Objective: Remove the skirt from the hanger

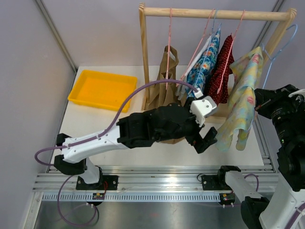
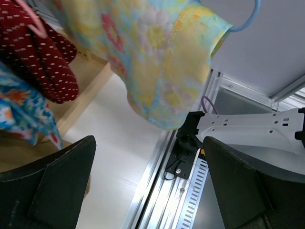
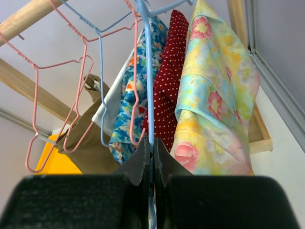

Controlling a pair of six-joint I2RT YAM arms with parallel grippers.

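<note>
**Item: floral skirt on wire hanger, removal in hand**

Location. The skirt (image 1: pixel 240 102) hangs at the right end of the wooden rack (image 1: pixel 214 13), outermost of the garments and above the right edge of the desk (image 1: pixel 88 119). It is carried by the light blue hanger (image 3: pixel 148 95).

Handling, as judged:
- Rack: it bears several crowded hangers. Any pull is best directed away from the neighbouring red dotted garment (image 3: pixel 167 86), so the wires do not snag.
- Skirt: the cloth looks light and limp. It should slide off if drawn downward and outward along the hanger's slope rather than tugged straight down.
- Hanger: it is held by the right end effector (image 3: pixel 151 152), whose fingers are pressed together on the blue wire. That pinch should be firm enough to stop the hanger swinging or unhooking.
- Left end effector (image 2: pixel 148 157): its fingers are spread wide, just below the hem and holding nothing. It should rise and take a full fold of cloth, not the bare edge.

Appearance. The cloth is pale yellow and aqua with pink blooms. It is draped in loose folds, and the stitched hem dips to a point.
</note>
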